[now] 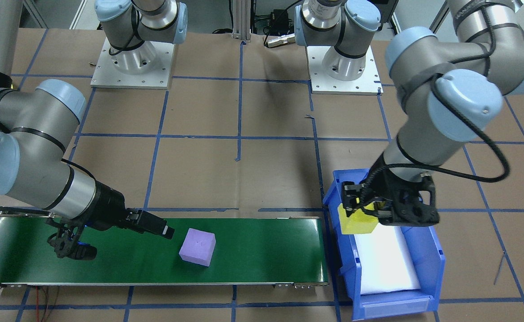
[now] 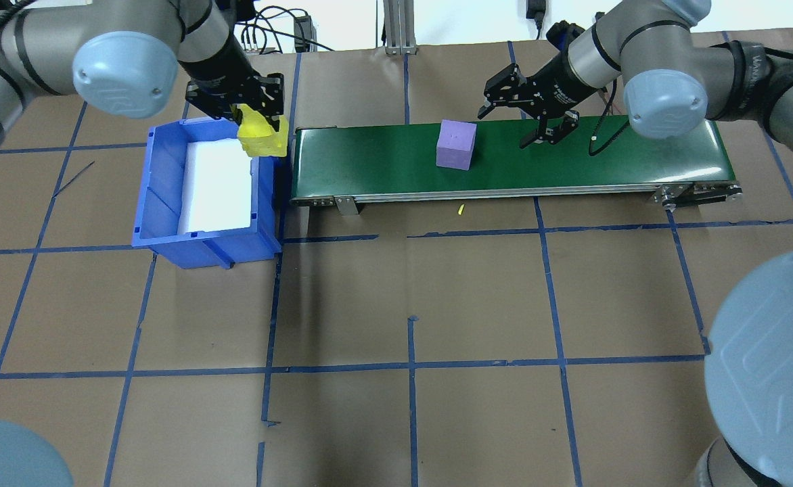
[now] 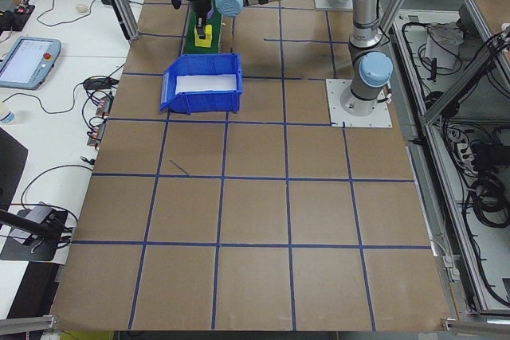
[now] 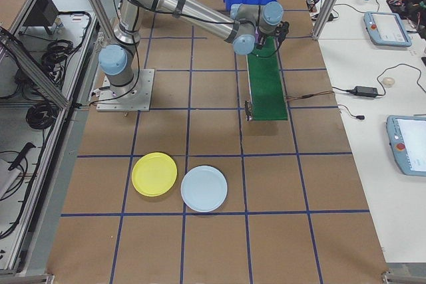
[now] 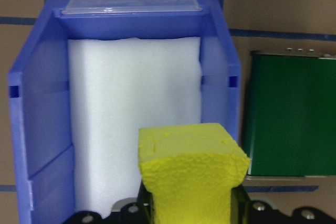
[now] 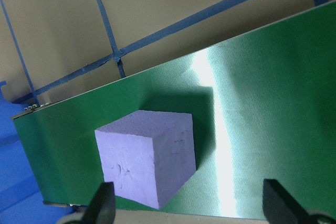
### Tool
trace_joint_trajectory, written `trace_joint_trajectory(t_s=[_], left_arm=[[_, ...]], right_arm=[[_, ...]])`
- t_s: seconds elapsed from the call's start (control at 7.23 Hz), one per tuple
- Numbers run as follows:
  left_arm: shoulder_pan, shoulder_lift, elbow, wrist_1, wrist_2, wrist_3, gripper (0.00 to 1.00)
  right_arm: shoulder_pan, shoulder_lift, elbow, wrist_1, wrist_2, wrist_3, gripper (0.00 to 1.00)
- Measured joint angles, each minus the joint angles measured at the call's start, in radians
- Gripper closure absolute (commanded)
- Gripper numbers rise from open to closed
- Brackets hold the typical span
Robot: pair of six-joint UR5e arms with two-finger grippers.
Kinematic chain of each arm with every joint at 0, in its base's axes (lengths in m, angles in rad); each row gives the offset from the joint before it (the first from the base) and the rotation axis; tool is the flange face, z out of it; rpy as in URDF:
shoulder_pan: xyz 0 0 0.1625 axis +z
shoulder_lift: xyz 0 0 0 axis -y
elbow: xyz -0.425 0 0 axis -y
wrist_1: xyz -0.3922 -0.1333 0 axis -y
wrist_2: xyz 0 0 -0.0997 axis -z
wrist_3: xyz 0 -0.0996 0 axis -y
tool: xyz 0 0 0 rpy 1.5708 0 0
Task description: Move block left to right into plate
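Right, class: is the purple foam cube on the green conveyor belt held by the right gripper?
No: the purple foam cube sits free on the green belt, apart from the open right gripper.

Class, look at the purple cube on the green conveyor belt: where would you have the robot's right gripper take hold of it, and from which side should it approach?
Grip the purple cube across two opposite vertical faces, coming from above. It sits flat and alone on the green belt, its top and sides clear. The right gripper hovers open beside it; its spread probably exceeds the cube's width, judging from the right wrist view.
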Motion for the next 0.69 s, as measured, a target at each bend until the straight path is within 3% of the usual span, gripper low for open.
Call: trace_joint_trajectory(t_s=[0.28, 0.42, 0.55, 0.69], left_arm=[[-0.052, -0.052, -0.012, 0.064, -0.003, -0.027, 0.55], [-0.067, -0.084, -0.014, 0.103, -0.003, -0.043, 0.53], [-0.074, -0.118, -0.015, 0.143, -0.003, -0.052, 0.46], [-0.077, -0.141, -0.015, 0.166, -0.003, -0.056, 0.07]], right_arm=[[-0.001, 0.017, -0.018, -0.015, -0.079, -0.078, 0.00], [-0.001, 0.024, -0.035, -0.016, -0.095, -0.099, 0.00], [-0.001, 0.037, -0.057, -0.016, -0.100, -0.107, 0.00], [-0.001, 0.048, -0.074, -0.016, -0.101, -0.108, 0.00]])
